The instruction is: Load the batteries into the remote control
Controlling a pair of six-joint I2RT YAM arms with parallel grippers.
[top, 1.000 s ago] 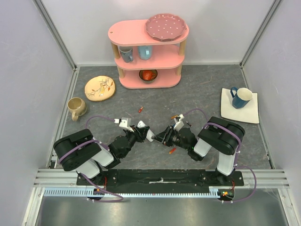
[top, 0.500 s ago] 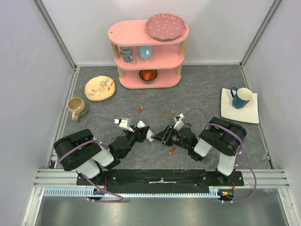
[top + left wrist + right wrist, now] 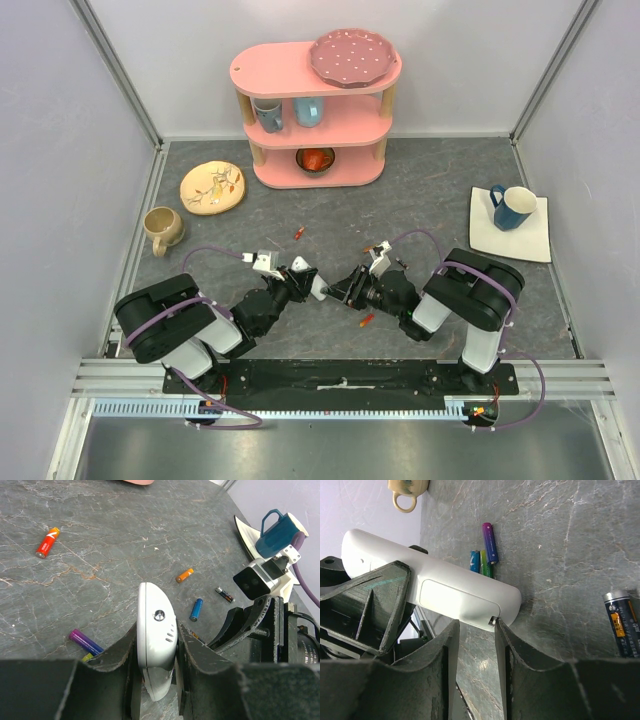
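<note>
Grey stone bench (image 3: 430, 190). Far beyond both tools, a pink shelf (image 3: 315, 110) holds two cups (image 3: 268, 113) and a red bowl (image 3: 316, 159). The left tool (image 3: 157, 645) is clamped tight on the remote (image 3: 155, 610). The right tool (image 3: 476, 625) stands part open and empty at the remote's end. The left wrist view alone shows orange (image 3: 184, 575) and blue (image 3: 196, 609) batteries past the remote. The right wrist view alone shows the remote's back panel.

remote control (image 3: 156, 625) between left gripper (image 3: 157, 647) and right gripper (image 3: 476, 627), batteries (image 3: 196, 609) around it

Grey tabletop (image 3: 430, 190), pale walls (image 3: 470, 60), pink shelf (image 3: 270, 70)
</note>
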